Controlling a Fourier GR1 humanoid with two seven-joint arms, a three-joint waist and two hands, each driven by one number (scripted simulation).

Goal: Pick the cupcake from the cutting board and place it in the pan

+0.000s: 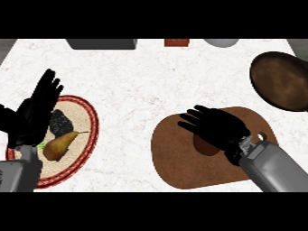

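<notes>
The cupcake (pixel 205 145) shows only as a reddish-brown patch under the right hand (pixel 216 126), on the brown rounded wooden cutting board (pixel 183 162) in the lower right of the frame. The right hand's black fingers curl down over it; whether they grip it I cannot tell. The dark round metal pan (pixel 286 81) lies at the upper right, well apart from the board, on the white marbled worktop (pixel 149 81). At the lower left, the left hand (pixel 33 113) stands with fingers straight and apart above a red-rimmed woven plate (pixel 86 135) carrying a yellow-brown pear (pixel 59 144) and a black lumpy item (pixel 61 122). Grey, red and pale objects sit cut off along the top edge.
</notes>
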